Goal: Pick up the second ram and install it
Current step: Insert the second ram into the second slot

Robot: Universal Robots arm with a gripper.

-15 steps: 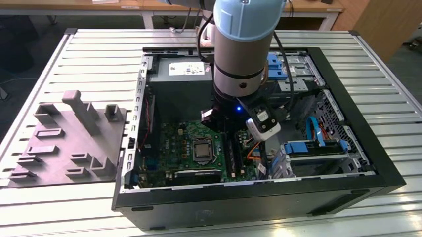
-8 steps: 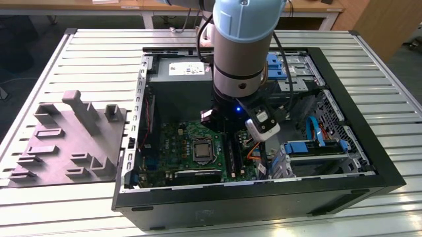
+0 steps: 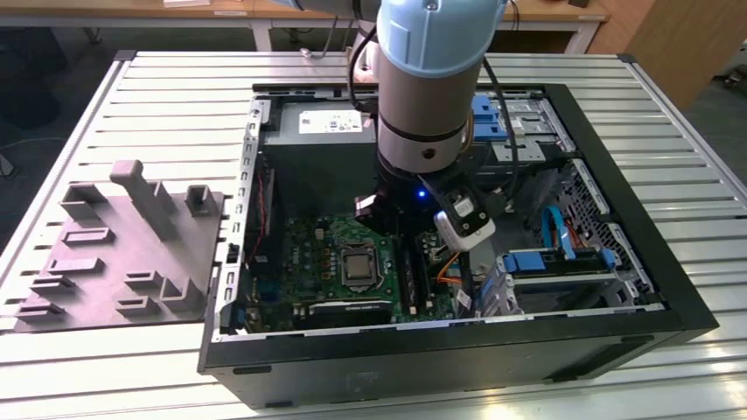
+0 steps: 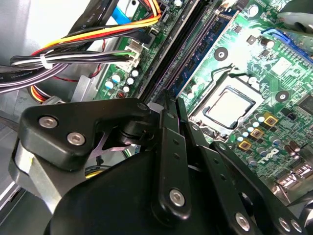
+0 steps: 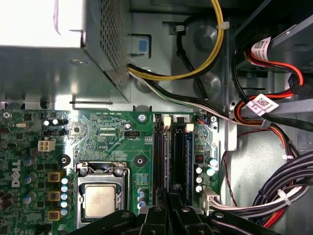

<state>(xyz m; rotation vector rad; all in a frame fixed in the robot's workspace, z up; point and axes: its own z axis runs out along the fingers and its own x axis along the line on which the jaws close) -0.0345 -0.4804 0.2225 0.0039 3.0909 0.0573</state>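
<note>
The black hand (image 4: pixel 172 102), fingers nearly pressed together, seems to be pinching the dark blue-green flat memory stick (image 4: pixel 210 45) directly beneath it, which is running near-to-far along the long black plastic slots (image 5: pixel 159 156).

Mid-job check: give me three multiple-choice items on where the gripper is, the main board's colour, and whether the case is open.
1. Relative to the case, the gripper is: A raised high above it; B down inside at the memory slots; C parked beside it.
2. The main board is: A green; B red; C white.
3. The case is: A closed; B standing upright; C lying open.
B: it sits right at the slots. A: the board is plainly green. C: the insides show from above.
</note>
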